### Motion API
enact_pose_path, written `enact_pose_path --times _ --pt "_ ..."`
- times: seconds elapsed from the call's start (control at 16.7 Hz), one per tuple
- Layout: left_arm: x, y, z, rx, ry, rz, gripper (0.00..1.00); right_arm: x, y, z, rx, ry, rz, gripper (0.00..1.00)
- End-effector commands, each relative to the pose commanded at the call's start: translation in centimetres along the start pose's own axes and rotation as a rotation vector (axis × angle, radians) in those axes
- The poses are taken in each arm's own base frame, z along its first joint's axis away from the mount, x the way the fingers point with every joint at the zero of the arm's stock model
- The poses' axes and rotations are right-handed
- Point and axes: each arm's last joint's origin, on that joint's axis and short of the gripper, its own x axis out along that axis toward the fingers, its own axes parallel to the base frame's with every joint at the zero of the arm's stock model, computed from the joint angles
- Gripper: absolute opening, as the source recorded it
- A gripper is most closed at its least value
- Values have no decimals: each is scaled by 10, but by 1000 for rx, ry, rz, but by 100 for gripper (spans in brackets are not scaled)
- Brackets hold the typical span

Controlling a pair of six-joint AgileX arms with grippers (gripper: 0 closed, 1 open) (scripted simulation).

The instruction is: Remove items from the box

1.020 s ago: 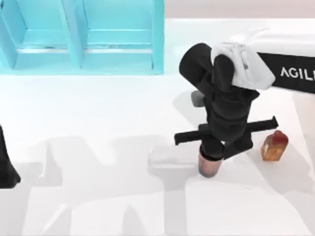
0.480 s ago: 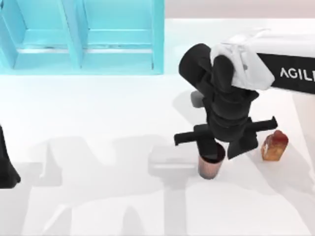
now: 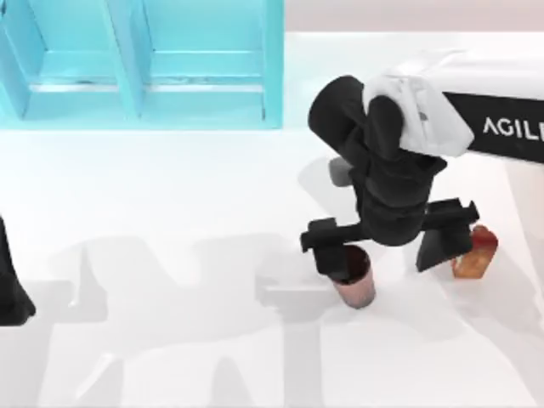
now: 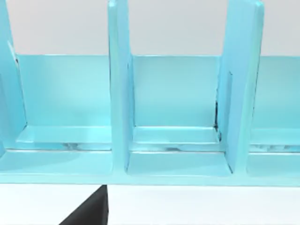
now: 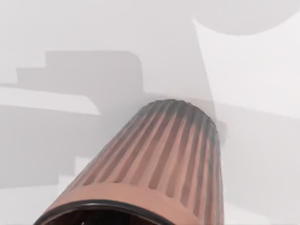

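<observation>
The pinkish-brown ribbed cup with a dark inside stands on the white table, right of centre. My right gripper hovers just above it, open, with its fingers spread wide to either side of the cup and holding nothing. In the right wrist view the cup sits close under the camera. The orange-brown carton with a red top stands to the cup's right, partly hidden behind the right finger. The blue box is at the far left. My left arm is parked at the table's left edge.
The blue box has upright dividers, and the compartments facing the left wrist camera hold nothing. A small grey piece at the right arm is part of its gripper. Bare white table stretches between the box and the cup.
My right gripper's fingers have spread apart from around the cup and let it go. The cup now stands free on the table. The left arm has not moved.
</observation>
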Motion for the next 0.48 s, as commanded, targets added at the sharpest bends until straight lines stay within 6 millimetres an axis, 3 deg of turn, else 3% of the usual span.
enact_pose_path --times 0.48 --pt "0 0 0 0 0 0 100 -4 0 1 0 1 -1 100"
